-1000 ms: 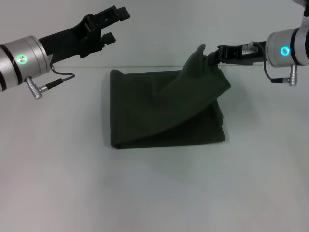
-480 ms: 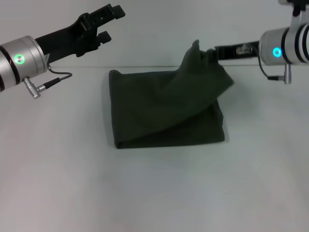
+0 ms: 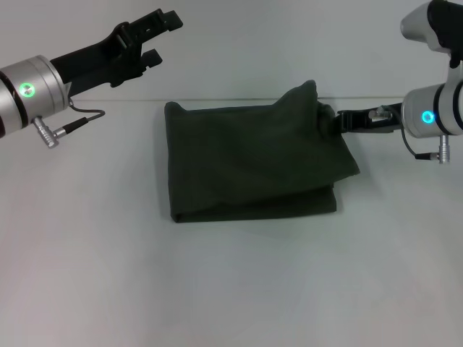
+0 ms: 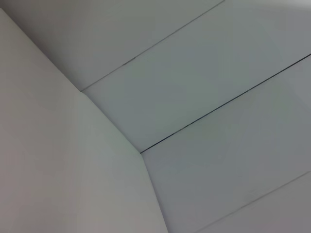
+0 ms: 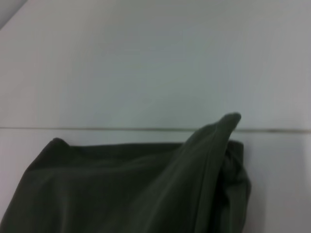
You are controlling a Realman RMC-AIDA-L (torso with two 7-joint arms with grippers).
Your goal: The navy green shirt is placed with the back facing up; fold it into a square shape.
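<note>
Your right tool [image 3: 327,123] is clenched on the far right corner of the shirt [image 3: 249,163] lying folded on the counter [image 3: 231,289], while your left tool [image 3: 155,36] hangs released, well apart.

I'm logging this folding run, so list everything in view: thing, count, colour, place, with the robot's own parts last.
navy green shirt: one, dark olive green, partly folded at the table's middle, its far right corner lifted.
table: one, white, under the shirt.
wall: one, pale grey, behind the table.
left gripper: one, black, open, raised over the far left, holding nothing.
right gripper: one, black, shut on the shirt's right edge, low by the table.
</note>
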